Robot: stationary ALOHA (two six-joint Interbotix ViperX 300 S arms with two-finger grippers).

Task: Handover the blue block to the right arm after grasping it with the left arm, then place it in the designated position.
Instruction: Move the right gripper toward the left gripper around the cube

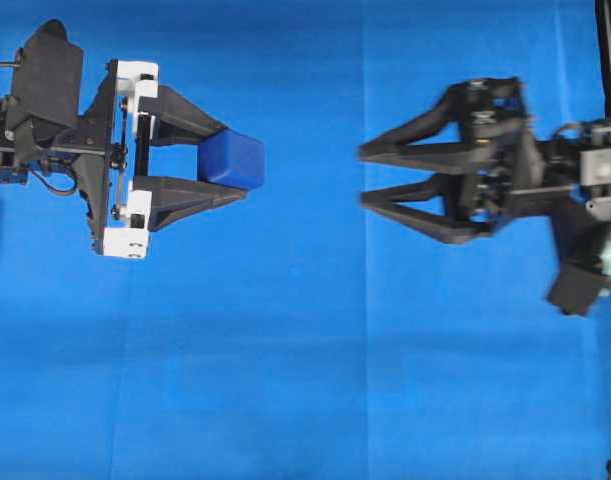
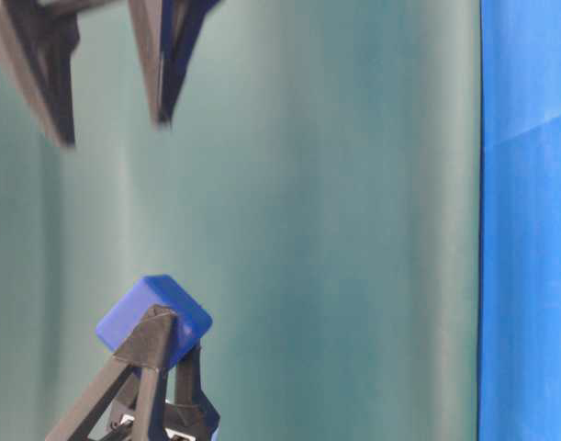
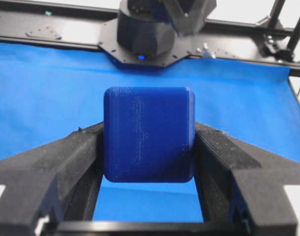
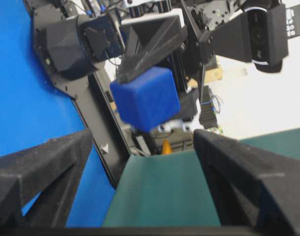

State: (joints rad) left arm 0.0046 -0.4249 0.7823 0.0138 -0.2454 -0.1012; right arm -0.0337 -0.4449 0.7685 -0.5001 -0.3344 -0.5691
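Above cloth [image 1: 315,350], mid-handover. Left gripper [image 1: 225,160] clamped on block [image 1: 233,158], fingertips pinching two opposite faces, block held aloft, sticking out past tips. Right gripper [image 1: 370,175] facing it, well apart, jaws spread wide, empty, motion-blurred. Step in hand, by my read: right arm's approach to take block. Next move needs right jaws lined up on block's free faces, close, then left release. Drop spot unmarked.

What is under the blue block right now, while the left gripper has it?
Only bare blue cloth shows beneath the blue block, which hangs clamped between the left gripper fingers, off the surface. The cloth patch directly below is covered by the block itself.
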